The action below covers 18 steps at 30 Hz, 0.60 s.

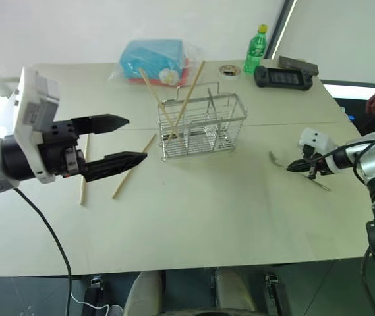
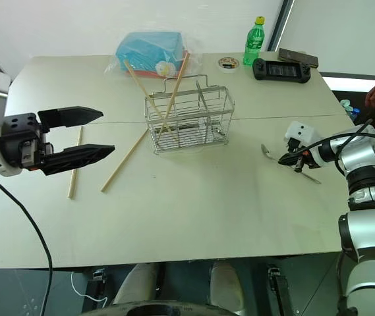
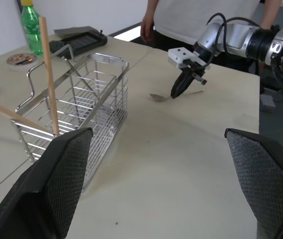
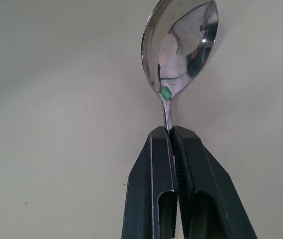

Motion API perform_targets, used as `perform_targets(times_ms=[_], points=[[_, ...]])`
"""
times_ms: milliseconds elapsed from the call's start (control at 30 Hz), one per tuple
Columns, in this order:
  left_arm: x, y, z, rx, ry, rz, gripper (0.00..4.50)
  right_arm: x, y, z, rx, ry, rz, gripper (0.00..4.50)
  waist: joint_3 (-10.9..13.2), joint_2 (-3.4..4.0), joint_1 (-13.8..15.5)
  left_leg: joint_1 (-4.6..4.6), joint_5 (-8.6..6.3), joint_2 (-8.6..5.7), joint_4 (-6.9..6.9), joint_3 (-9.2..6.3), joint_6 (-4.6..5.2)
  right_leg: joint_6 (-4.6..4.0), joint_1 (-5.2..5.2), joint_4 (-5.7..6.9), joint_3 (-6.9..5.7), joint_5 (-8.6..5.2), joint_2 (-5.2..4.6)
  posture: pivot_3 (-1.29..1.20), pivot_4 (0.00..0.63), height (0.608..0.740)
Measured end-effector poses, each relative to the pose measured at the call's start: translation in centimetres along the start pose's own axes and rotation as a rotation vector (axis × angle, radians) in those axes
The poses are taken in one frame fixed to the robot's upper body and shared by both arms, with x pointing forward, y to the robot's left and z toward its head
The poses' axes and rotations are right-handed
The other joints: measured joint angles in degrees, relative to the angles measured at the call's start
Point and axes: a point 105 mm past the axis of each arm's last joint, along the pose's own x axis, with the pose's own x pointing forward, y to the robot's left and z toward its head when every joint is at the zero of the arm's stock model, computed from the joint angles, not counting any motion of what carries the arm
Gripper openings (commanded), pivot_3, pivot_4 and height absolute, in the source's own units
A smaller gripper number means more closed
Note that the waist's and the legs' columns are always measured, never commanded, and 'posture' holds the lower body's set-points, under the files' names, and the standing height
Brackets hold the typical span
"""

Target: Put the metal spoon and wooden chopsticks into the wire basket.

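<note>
we pinch metal spoon (image 4: 181, 45) tight in right tool (image 4: 173, 132) on tabletop (image 1: 207, 217). left tool (image 1: 118, 139) wide apart. next we lift spoon, carry to wire basket (image 1: 202, 125).

We see a left gripper (image 1: 115, 139) with two black tapered fingers (image 3: 56, 189) faced in diamond-textured pads on a white housing trailing a black cable, and a right gripper (image 1: 291, 166) behind a small white block on a silver-grey jointed arm
</note>
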Motion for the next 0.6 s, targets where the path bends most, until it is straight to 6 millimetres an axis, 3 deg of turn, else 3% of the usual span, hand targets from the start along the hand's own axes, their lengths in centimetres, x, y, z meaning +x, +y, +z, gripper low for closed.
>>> perform_targets(times_ms=[133,233,433,533,600], points=[[0.2,0.1,-0.3,-0.017,0.008,-0.014,4.50,-0.4,-0.4,1.5,0.073,-0.120,-0.020,0.05,0.02,0.03,-0.05,0.00,0.00,0.00,0.00,0.00,0.00,0.00,0.00,0.02,0.00,0.00,0.00,0.00,0.150,0.710],[0.2,0.2,-0.3,-0.023,0.007,-0.019,4.50,-2.5,-1.0,6.1,0.152,-0.375,-0.011,0.05,0.13,0.22,-0.41,-0.01,0.00,0.00,0.00,-0.01,0.00,0.01,-0.01,0.04,0.01,0.00,0.00,0.00,0.150,0.710],[-0.2,0.9,0.5,-0.007,-0.012,0.005,4.50,-9.3,-0.7,15.6,0.163,-0.835,0.032,0.05,0.12,0.19,-0.84,0.00,0.00,0.00,-0.02,-0.02,0.01,0.05,0.00,0.09,-0.01,-0.02,0.00,0.00,0.150,0.710],[-0.2,1.4,1.4,0.024,-0.037,0.017,4.50,-10.3,0.7,20.1,0.170,-0.999,0.083,0.05,0.10,0.16,-1.27,0.03,0.00,0.00,-0.01,-0.04,0.01,0.05,-0.01,0.14,-0.01,-0.02,0.02,0.00,0.150,0.710],[-0.2,1.7,1.7,0.038,-0.044,0.024,4.50,-9.7,1.7,22.0,0.165,-1.043,0.104,0.05,0.10,0.17,-1.31,0.03,0.00,0.01,-0.02,-0.04,0.01,0.06,-0.02,0.17,-0.01,-0.02,0.03,0.00,0.150,0.710]])
